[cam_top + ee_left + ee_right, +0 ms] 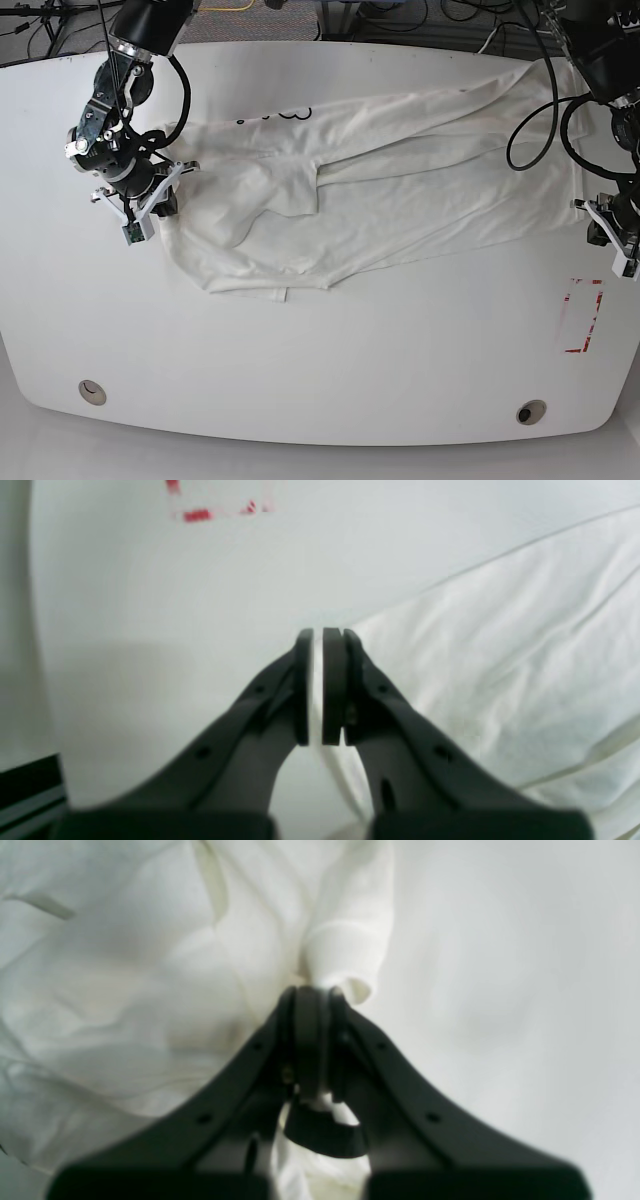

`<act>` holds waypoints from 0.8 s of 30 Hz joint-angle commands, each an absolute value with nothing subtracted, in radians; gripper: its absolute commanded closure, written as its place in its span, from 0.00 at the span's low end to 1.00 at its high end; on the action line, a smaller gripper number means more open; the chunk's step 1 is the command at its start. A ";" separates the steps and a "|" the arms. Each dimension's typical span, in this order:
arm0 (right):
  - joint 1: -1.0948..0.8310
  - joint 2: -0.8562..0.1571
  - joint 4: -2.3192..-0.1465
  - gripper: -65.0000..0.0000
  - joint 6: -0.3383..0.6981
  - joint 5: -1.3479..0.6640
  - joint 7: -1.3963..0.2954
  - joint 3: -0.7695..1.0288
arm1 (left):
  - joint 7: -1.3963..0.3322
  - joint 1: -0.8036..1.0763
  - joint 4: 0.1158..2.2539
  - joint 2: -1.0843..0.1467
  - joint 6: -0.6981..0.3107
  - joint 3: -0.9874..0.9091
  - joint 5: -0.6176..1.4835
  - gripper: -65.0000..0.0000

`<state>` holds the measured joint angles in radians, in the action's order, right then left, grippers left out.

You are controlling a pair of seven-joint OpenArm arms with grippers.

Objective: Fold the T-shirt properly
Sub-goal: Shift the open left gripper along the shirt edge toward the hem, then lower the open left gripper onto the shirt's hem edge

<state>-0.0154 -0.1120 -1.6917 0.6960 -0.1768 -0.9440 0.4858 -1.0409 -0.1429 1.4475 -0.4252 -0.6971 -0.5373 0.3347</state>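
The T-shirt (400,190) sprawls across the far half of the counter (330,370), reaching from well inside the left edge almost to the right edge. The whole near half lies bare, so passage there is free. Dark cables (540,110) loop above the cloth at the far right.

T-shirt (400,190) print hidden (mostly).

A robotics lab: a white tabletop (320,380) with red tape marks (582,315), two robot arms mounted at its far edge, and cables (400,15) tangled on the floor behind.
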 commanded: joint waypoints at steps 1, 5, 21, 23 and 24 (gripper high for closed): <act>0.009 -0.138 -1.723 0.99 0.698 -0.186 -0.916 0.478 | -1.044 -0.189 1.497 -0.444 -0.698 -0.526 0.338 0.99; 0.028 -0.151 -1.724 0.99 0.698 -0.186 -0.912 0.475 | -1.054 -0.224 1.525 -0.439 -0.698 -0.518 0.338 0.99; 0.116 -0.200 -1.723 0.99 0.698 -0.196 -0.928 0.462 | -1.101 -0.275 1.628 -0.411 -0.698 -0.506 0.340 1.00; 0.130 -0.202 -1.720 0.99 0.698 -0.195 -0.932 0.458 | -1.108 -0.269 1.628 -0.411 -0.698 -0.508 0.339 1.00; 0.134 -0.202 -1.720 0.99 0.698 -0.195 -0.933 0.456 | -1.108 -0.268 1.627 -0.411 -0.698 -0.507 0.338 1.00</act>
<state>0.1009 -0.1864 -1.7050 0.6964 -0.1829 -0.9489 0.4606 -1.1160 -0.2523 1.6081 -0.3912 -0.6975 -0.5011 0.3313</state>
